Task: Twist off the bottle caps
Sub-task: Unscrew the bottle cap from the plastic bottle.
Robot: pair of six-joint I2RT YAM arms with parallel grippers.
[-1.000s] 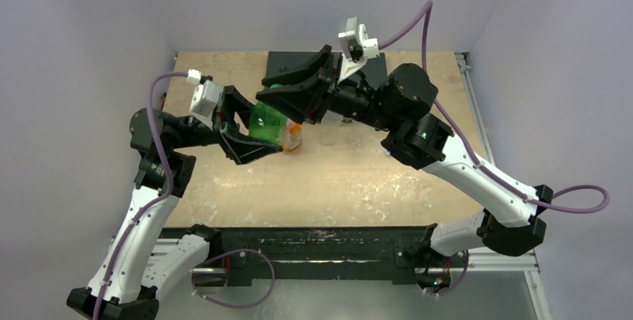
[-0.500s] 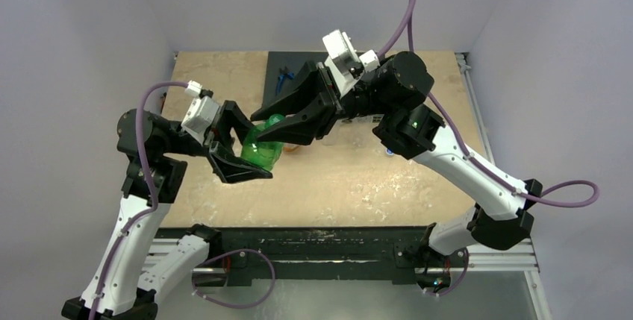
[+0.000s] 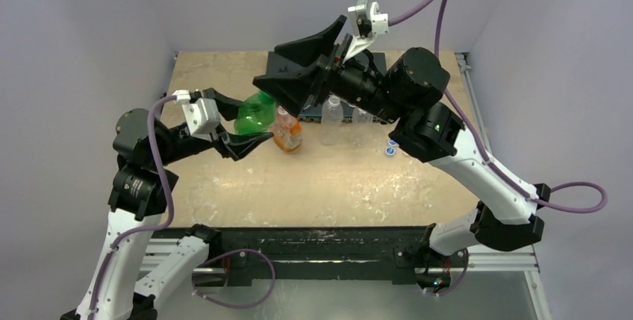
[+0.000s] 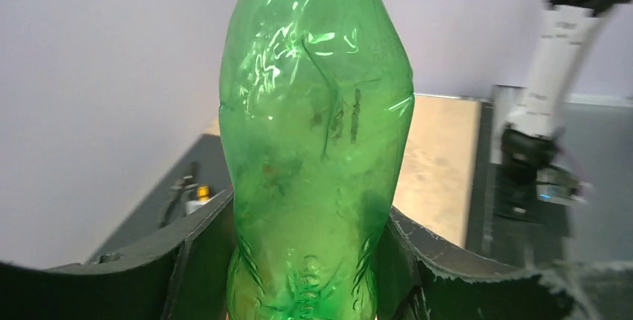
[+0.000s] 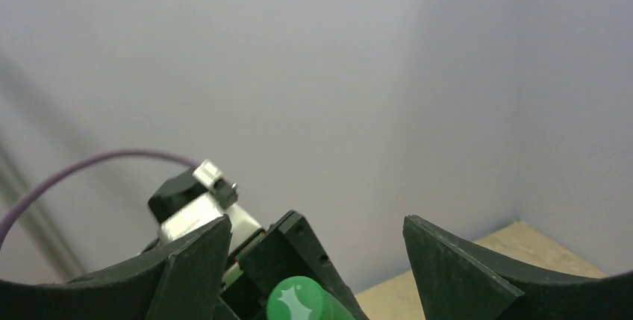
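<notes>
**Right jaws are releasing the green cap**

We are seeing the green cap (image 5: pixel 298 301) sitting, as it seems, on the neck of the green bottle (image 4: pixel 317 148), which is hanging tilted in the air above the surface (image 3: pixel 336 186). The left gripper (image 3: pixel 245 121) is pinching the bottle's lower body between its jaws. The right gripper (image 5: pixel 313 245) was pressed shut a moment ago. Now its jaws are standing spread on both sides of the cap, not touching it. We are judging that the cap is not off yet, so another grip and turn are probably coming.
</notes>
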